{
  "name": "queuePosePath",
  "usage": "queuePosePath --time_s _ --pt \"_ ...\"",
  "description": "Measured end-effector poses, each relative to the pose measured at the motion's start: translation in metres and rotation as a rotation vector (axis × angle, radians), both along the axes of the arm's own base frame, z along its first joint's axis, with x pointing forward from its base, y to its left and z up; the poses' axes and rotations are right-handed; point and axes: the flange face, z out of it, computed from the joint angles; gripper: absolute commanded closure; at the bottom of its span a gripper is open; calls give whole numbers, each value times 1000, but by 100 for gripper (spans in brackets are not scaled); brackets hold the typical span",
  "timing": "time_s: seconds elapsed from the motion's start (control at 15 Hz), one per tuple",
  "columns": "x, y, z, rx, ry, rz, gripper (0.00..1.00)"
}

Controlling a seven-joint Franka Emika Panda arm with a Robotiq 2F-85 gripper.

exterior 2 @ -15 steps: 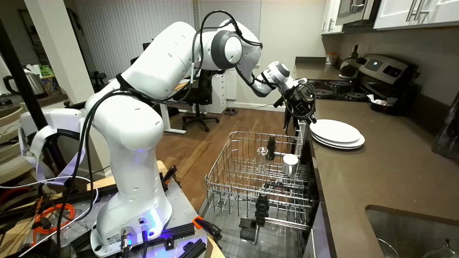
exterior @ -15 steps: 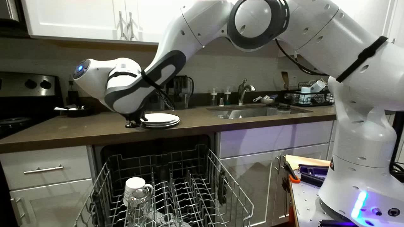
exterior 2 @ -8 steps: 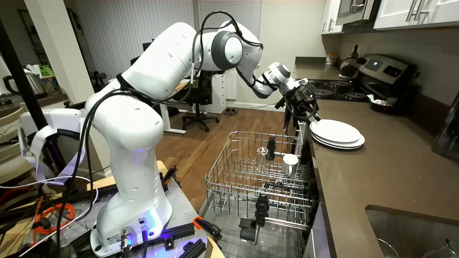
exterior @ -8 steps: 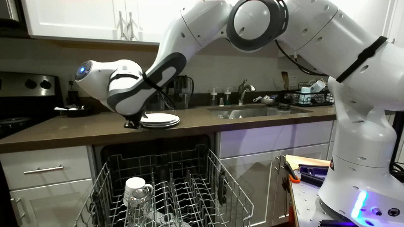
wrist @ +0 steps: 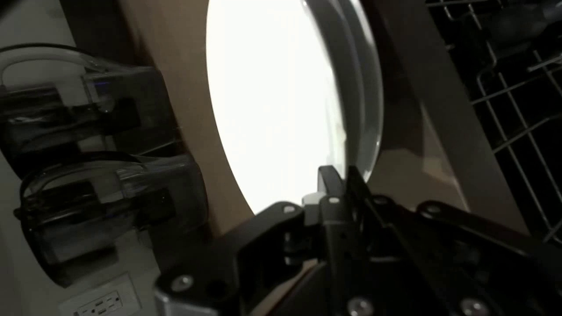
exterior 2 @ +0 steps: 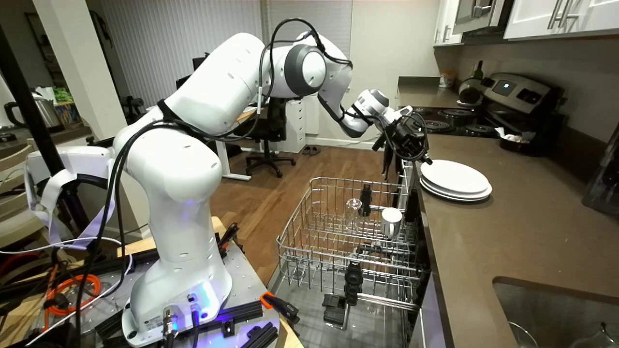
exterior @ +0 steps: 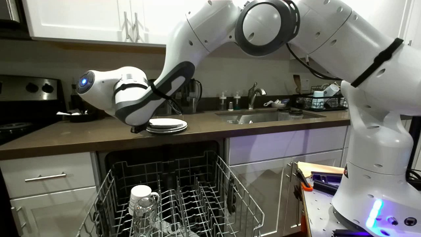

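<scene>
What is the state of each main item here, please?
Fingers: shut on top plate
Top plate: gripped at its rim
Lower plates: stacked on countertop
Dishwasher rack: pulled out
White mug: seemingly upside down
Clear glass: in rack
Upper cabinet doors: shut
Drawer: shut
Faucet: no water visible
Stove display: lit

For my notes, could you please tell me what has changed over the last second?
The wrist lowered, and the hand closed on the rim of the top plate, which shifted slightly right in an exterior view. The stack beneath, mug and glass stayed put.
</scene>
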Motion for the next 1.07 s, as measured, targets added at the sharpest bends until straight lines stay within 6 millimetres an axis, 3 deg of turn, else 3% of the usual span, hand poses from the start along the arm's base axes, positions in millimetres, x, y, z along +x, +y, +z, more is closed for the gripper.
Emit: queuePosePath --time_s 1.07 --pt "-15 23 -4 -121 -107 -121 94"
